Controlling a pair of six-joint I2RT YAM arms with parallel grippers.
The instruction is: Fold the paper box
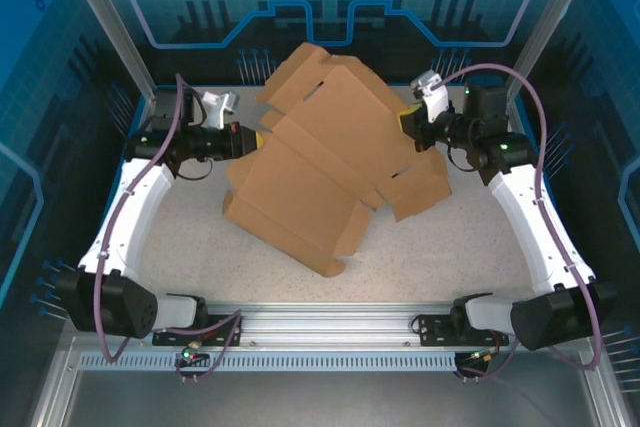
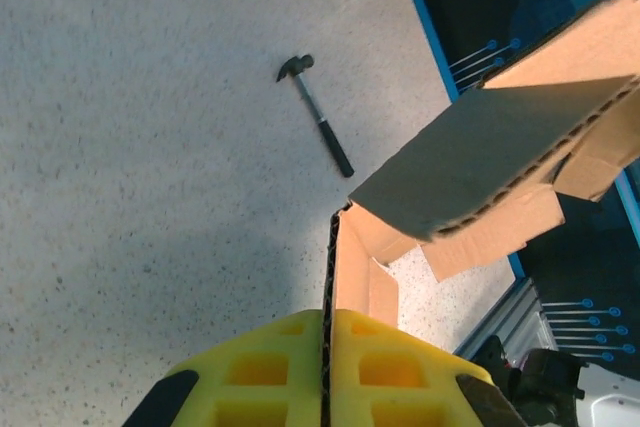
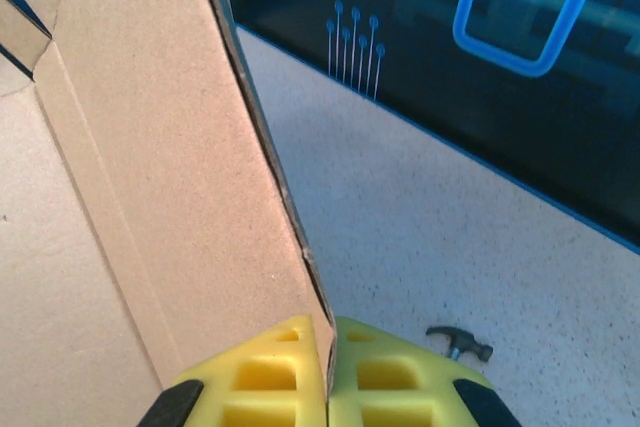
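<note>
paper box (image 1: 320, 172): sheet half-raised on bench, flaps loose | left fingers (image 2: 262, 367): clenched on one edge | right fingers (image 3: 392, 372): clenched on opposite panel | remaining: most folds, likely

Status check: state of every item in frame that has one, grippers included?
paper box: not yet folded into a box, panels partly raised, pinched on both sides.
left gripper: shut on an edge of the paper box.
right gripper: shut on a panel edge of the paper box.
hammer: lying flat on the table, untouched, apart from the cardboard.
</note>
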